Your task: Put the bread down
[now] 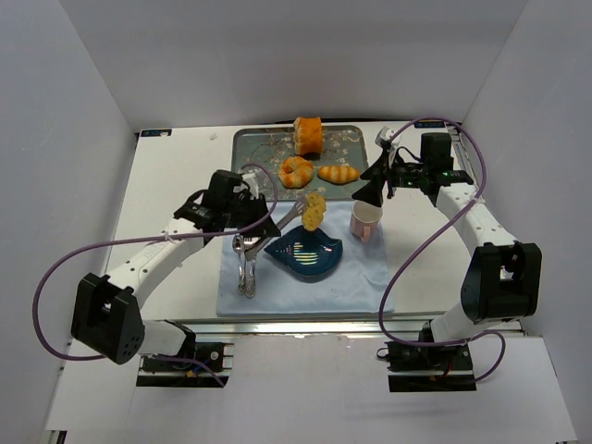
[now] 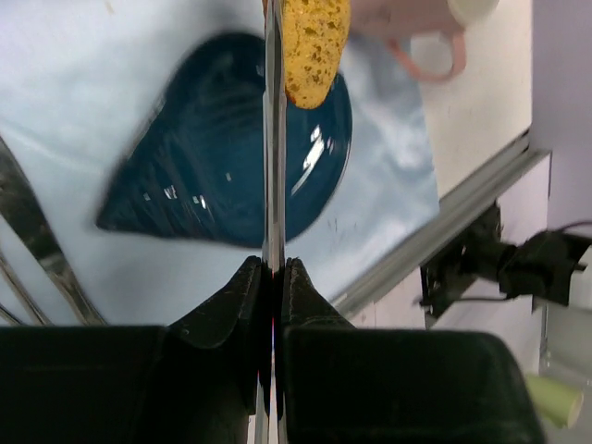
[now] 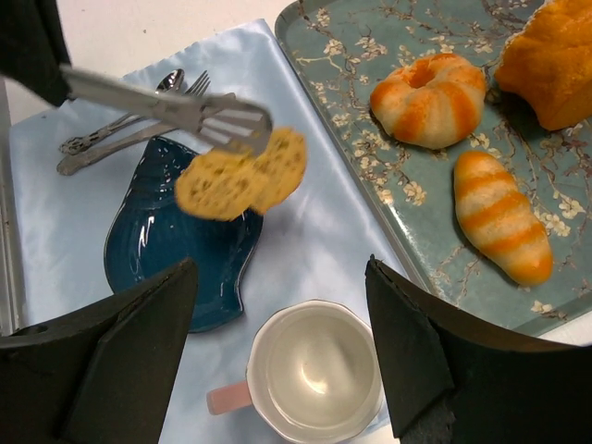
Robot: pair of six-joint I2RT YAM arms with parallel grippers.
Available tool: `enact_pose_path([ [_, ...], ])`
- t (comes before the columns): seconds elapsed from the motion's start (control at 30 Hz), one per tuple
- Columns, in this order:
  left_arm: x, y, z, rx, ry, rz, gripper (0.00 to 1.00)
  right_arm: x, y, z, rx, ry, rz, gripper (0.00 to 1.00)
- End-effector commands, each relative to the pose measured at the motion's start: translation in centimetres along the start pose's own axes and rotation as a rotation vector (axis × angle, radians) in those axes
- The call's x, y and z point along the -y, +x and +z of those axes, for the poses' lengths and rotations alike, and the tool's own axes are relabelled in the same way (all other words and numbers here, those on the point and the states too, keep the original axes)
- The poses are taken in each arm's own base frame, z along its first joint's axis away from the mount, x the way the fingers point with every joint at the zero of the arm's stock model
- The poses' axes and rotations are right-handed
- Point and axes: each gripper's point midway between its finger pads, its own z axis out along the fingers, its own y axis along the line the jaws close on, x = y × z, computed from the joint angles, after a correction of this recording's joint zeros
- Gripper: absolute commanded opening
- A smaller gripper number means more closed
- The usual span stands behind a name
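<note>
Left wrist view: left tool [image 2: 274,268] clenched on the tongs [image 2: 274,185], whose tips pinch the bread slice [image 2: 314,42] ahead of the tool, roughly above the far rim of the blue plate [image 2: 213,157]. Right tool [image 3: 279,277] released and carrying nothing, the mug [image 3: 314,370] beneath it. Handling: draw the slice back toward the plate's middle, lower it close, then slacken the tongs gently.

The white table [image 1: 166,185] carries two things directly. A grey-green tray [image 1: 262,151] with a blossom pattern lies at the far middle. A pale blue cloth [image 1: 361,289] is spread flat on the near side of the tray and reaches almost to the table's near edge. The tray's near rim meets the cloth's far edge; whether they overlap cannot be told.
</note>
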Motion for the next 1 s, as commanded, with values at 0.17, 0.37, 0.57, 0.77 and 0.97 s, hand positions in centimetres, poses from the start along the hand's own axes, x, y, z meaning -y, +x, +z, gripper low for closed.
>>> enact_pose_path([
  [0.17, 1.3, 5.0, -1.3, -0.174, -0.036, 0.02, 0.27, -0.2, -1.2, -0.4, 0.02, -0.012, -0.023, 0.78],
  [0.37, 2.0, 6.6, -0.5, -0.244, -0.03, 0.057, 0.41, -0.4, -0.9, -0.6, 0.014, -0.002, -0.026, 0.78],
  [0.57, 2.7, 6.0, -1.2, -0.218, -0.023, 0.059, 0.47, -0.6, -0.5, -0.6, 0.012, -0.006, -0.018, 0.78],
  [0.77, 2.6, 4.5, -1.5, -0.17, -0.065, 0.078, 0.48, -0.7, -0.5, -0.6, 0.014, -0.012, -0.018, 0.78],
  [0.97, 2.8, 3.3, -1.7, -0.154, -0.086, 0.105, 0.49, -0.9, -0.4, -0.6, 0.016, -0.018, -0.017, 0.78],
])
